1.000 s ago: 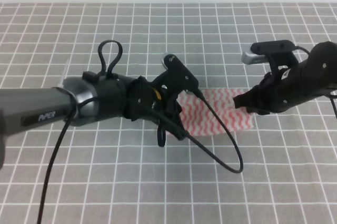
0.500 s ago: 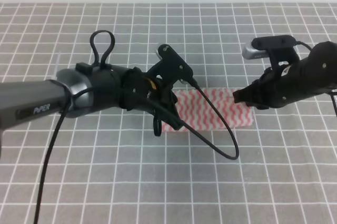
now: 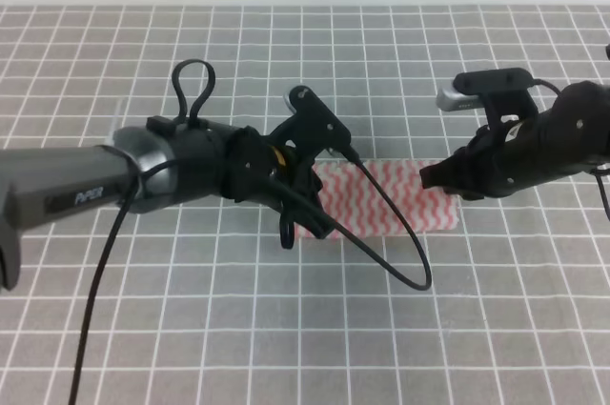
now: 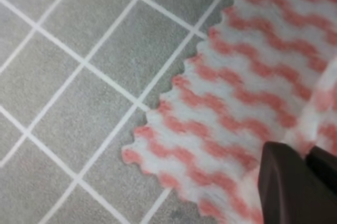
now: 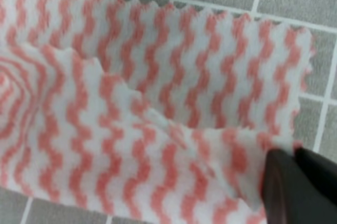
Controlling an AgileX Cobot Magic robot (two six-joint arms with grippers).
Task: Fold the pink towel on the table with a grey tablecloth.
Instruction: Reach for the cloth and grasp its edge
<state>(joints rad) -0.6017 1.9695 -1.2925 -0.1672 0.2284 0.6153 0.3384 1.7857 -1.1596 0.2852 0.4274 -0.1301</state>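
Both pincers pinch the pink towel mid-fold.
Left gripper at nine o'clock, right gripper at three, each clenched on cloth; the lift should stay level.

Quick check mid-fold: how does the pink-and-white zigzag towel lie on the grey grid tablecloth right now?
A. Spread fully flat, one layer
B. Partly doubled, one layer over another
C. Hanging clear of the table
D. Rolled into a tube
B: in the right wrist view the pink-and-white zigzag towel shows an upper layer with a jagged edge lying over a lower one, on the grey grid tablecloth.
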